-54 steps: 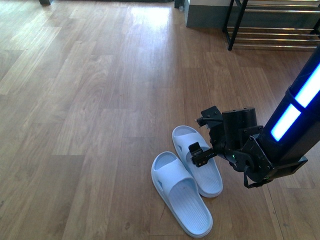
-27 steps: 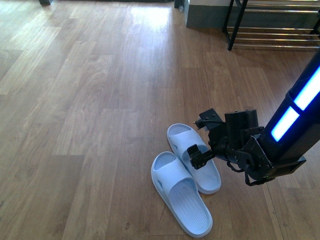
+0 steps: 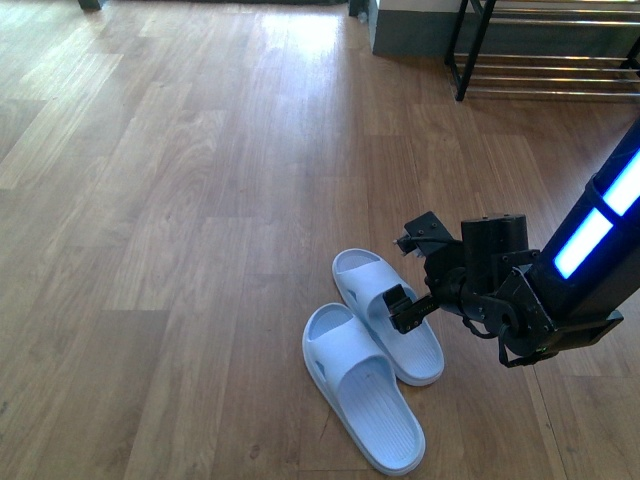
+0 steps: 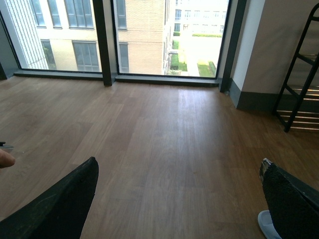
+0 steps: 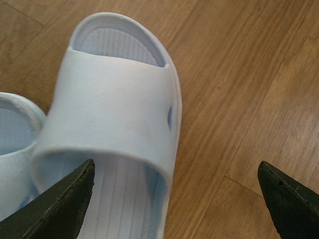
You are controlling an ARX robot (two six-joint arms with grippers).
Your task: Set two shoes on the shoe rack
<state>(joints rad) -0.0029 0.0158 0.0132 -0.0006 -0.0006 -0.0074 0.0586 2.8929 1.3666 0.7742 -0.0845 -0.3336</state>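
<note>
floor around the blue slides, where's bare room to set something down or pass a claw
Wide bare floor lies left of both slides and runs back toward the shoe rack. The strip between the far slide and the rack is free too. Crowded: the near slide lies tight against the far one, whose strap sits under the open right claw.

Two slide sandals (image 3: 365,395) of smooth, matt moulded plastic or foam, footbeds finely ribbed. Floor (image 3: 200,200) of wood-grain planks with a soft sheen. Shoe rack (image 3: 550,60) has glossy chrome metal bars and matt black side frames.
</note>
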